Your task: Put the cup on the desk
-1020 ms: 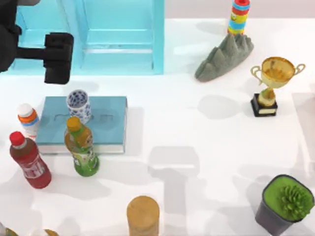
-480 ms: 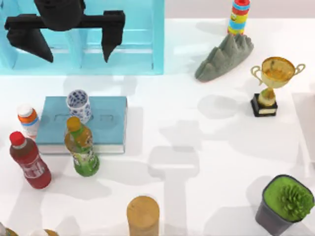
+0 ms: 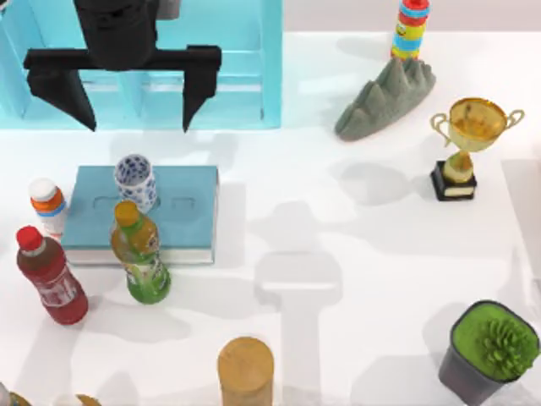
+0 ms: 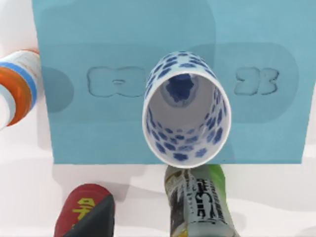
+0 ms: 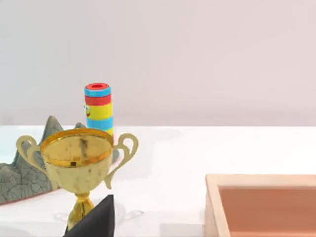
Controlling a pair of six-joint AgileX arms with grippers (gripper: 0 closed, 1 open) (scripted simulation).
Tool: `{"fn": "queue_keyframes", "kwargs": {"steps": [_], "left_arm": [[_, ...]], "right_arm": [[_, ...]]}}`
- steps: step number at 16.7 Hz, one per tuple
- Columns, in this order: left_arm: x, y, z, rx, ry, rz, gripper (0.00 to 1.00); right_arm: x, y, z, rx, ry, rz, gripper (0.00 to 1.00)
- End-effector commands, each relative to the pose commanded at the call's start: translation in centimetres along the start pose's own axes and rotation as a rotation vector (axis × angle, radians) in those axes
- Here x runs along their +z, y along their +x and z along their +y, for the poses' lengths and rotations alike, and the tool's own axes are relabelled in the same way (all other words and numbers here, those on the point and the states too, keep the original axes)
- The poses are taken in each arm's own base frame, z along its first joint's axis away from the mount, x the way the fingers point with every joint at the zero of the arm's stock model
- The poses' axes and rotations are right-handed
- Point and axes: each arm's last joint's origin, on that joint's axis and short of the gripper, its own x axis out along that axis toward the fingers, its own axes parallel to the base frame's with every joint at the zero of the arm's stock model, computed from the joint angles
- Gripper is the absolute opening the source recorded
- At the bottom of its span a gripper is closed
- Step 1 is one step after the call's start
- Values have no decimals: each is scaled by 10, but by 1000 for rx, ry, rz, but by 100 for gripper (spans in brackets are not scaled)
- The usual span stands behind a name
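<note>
My left jaws [image 3: 138, 106] hung wide open, upper left of frame, above the cup [image 3: 135, 181] upright on the book [image 3: 182, 222]. Best descend centred, avoiding the green bottle [image 3: 142, 254].

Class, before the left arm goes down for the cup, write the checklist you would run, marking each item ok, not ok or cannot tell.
1. Left gripper fingers spread wide: ok.
2. Cup upright on the teal book: ok.
3. Cup centred under the left wrist camera: ok.
4. Room around the cup: not ok; the green bottle stands close by.
5. Bare desk to set it on: ok.
6. Right gripper state: cannot tell.
</note>
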Motion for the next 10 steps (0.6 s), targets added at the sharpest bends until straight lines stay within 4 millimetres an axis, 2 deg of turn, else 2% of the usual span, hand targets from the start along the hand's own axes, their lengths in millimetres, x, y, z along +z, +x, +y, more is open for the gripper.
{"fn": "queue_keyframes", "kwargs": {"steps": [3, 5, 10], "left_arm": [[1, 4, 0, -1, 0, -2, 100], [3, 16, 0, -1, 0, -4, 100], [3, 79, -1, 0, 0, 1, 100]], "right_arm": [[0, 0, 0, 0, 0, 0, 100], [0, 0, 0, 0, 0, 0, 100], [0, 0, 0, 0, 0, 0, 100]]}}
